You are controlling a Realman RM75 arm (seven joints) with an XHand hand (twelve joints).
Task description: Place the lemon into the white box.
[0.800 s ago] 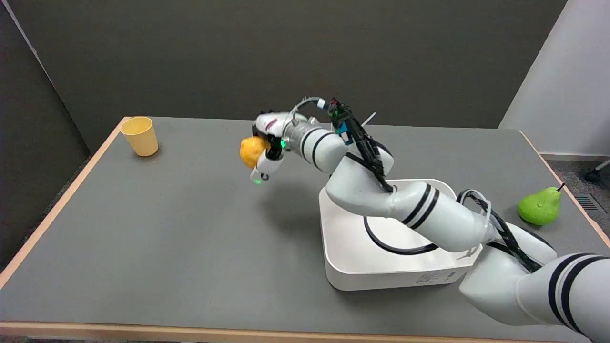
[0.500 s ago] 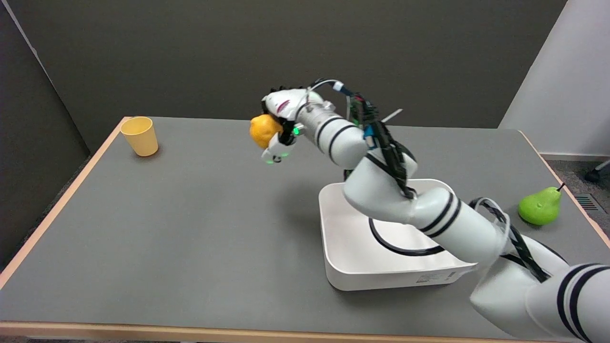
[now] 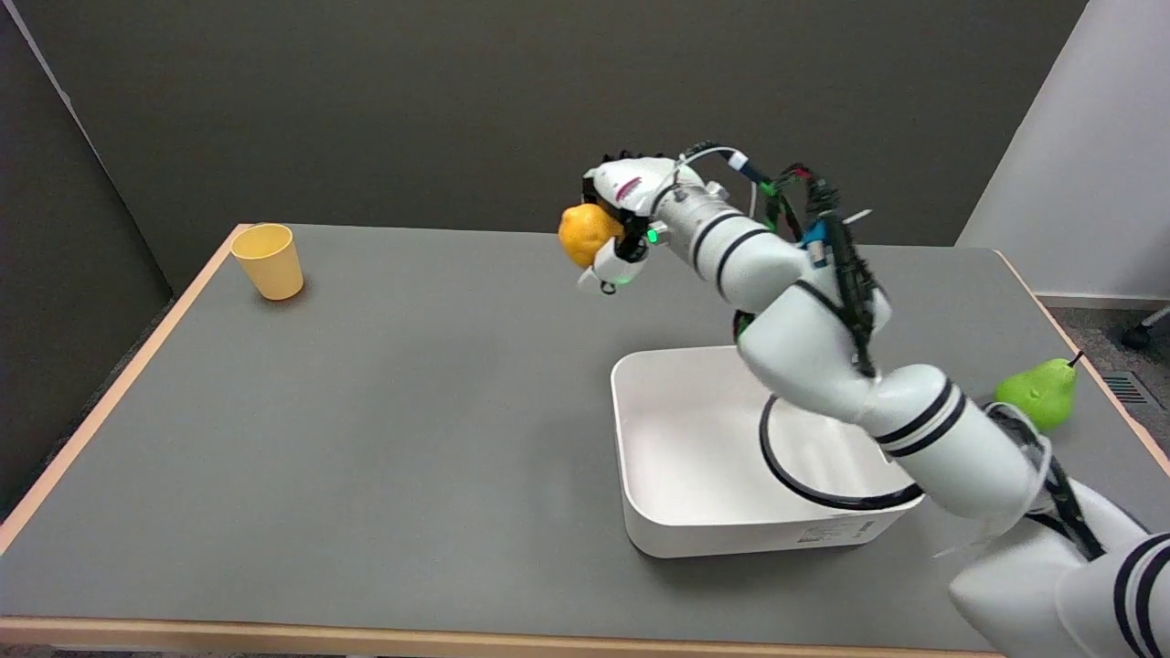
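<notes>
Your right hand (image 3: 620, 224) is clenched around the lemon (image 3: 586, 235), carried high in the air with the fruit bulging out of the hand's left side. The lemon looks nearly round from here; its long axis and which way its tip points can't be read. The relation that counts: the white box (image 3: 672, 525) lies below and to the right of the hand, toward the near edge of the tabletop (image 3: 366, 411). The lemon hangs beyond the box's far-left corner, not over the opening. Judgement: bring it right and nearer before letting go.
</notes>
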